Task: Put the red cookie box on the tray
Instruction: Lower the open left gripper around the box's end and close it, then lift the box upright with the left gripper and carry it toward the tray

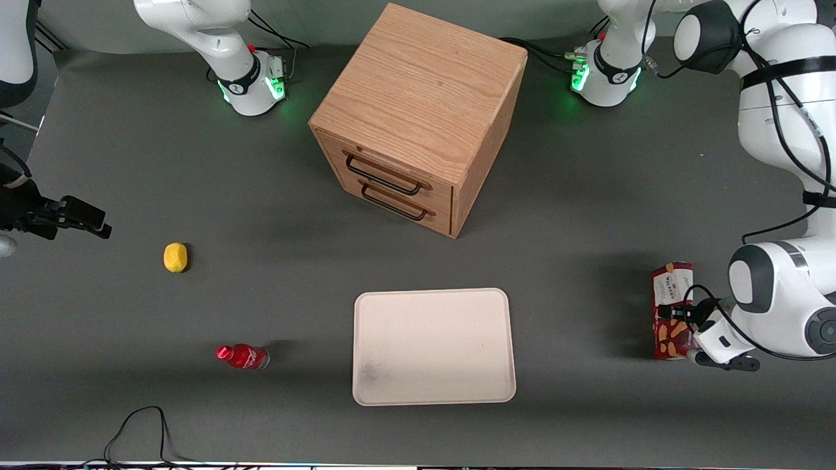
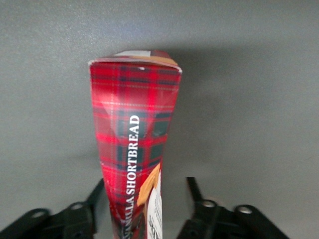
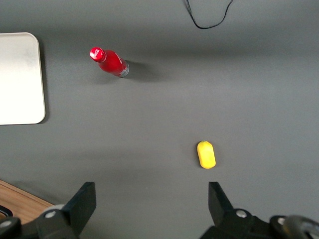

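Red cookie box (image 1: 671,309) on worktop (image 1: 196,163) | tool (image 1: 683,312) straddles it, fingers apart | tray (image 1: 433,346) well apart

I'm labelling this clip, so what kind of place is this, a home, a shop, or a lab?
Most likely a robot lab tabletop: arms bolted to a grey mat, with staged props such as a drawer cabinet and a tray. The gripper straddles the cookie box, fingers open.

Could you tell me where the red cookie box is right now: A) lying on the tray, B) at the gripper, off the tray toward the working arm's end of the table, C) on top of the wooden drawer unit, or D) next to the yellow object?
B: the red cookie box sits between the fingers of the gripper, well apart from the bare tray.
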